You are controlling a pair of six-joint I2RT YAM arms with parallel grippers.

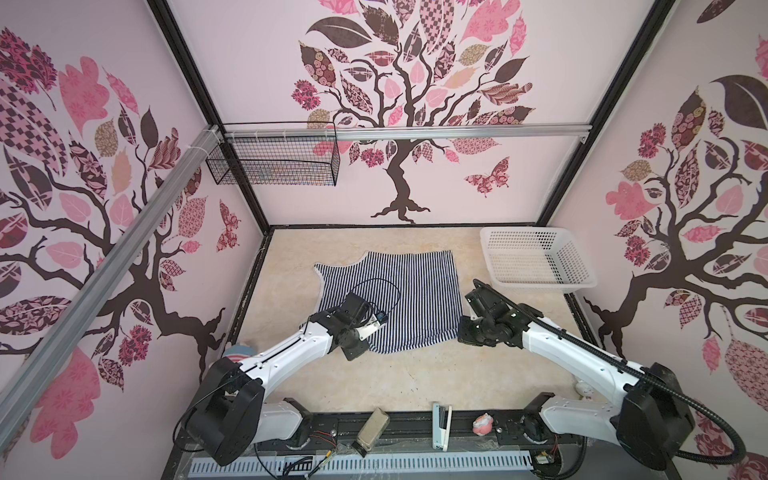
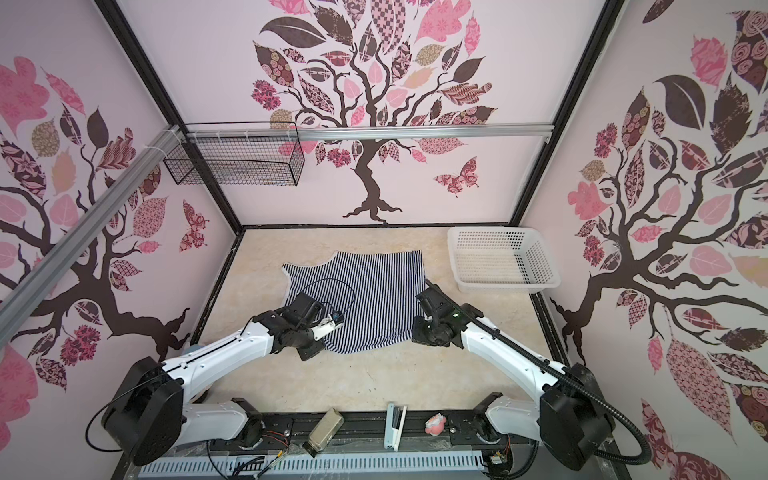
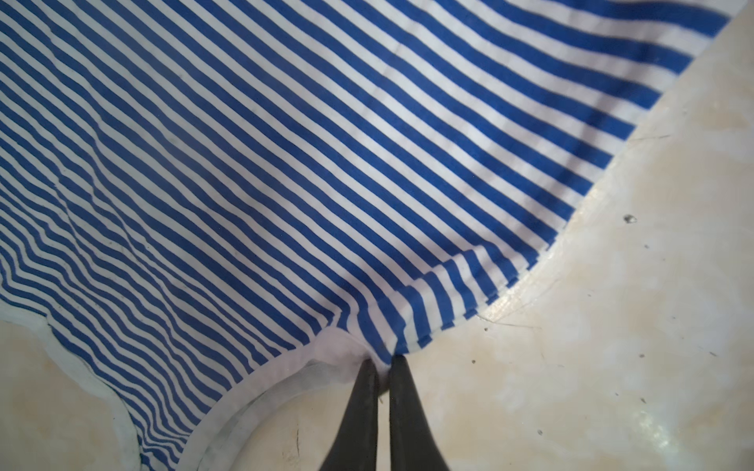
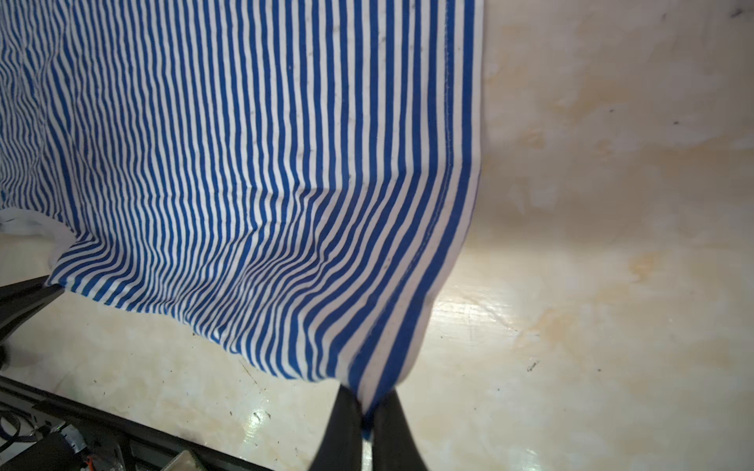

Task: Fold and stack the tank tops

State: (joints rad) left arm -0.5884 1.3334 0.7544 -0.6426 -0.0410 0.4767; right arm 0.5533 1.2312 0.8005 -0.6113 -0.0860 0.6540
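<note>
Nearest the camera, a black rail [image 1: 415, 419] runs along the front edge and carries a flat tan case [image 1: 372, 430], a white stapler [image 1: 441, 424] and a small pink toy [image 1: 483, 424], all well apart from the cloth. At the near left, a plush doll [image 1: 239, 353] in a striped cap is mostly hidden behind the left arm [image 1: 286, 345].

Beyond a bare stretch of the beige marbled surface [image 1: 395, 382] lies the tank top [image 1: 415, 291], spread in the middle of the surface, its far part flat. In both top views the wrists of the left arm and the right arm [image 1: 561, 336] cover its two near corners.

The left wrist view shows the left jaws closed on the tank top [image 3: 285, 163] at its edge, where the white trim meets the stripes. The right wrist view shows the right jaws closed on a hem corner of the tank top [image 4: 265, 163], with the near edge raised off the surface and sagging between the two grips.

Farther back on the right, a white basket [image 1: 536, 257] sits on the surface near the top's far right corner, not touching it. Farthest, a black wire basket [image 1: 274, 162] hangs on the back wall's rail at the left.
</note>
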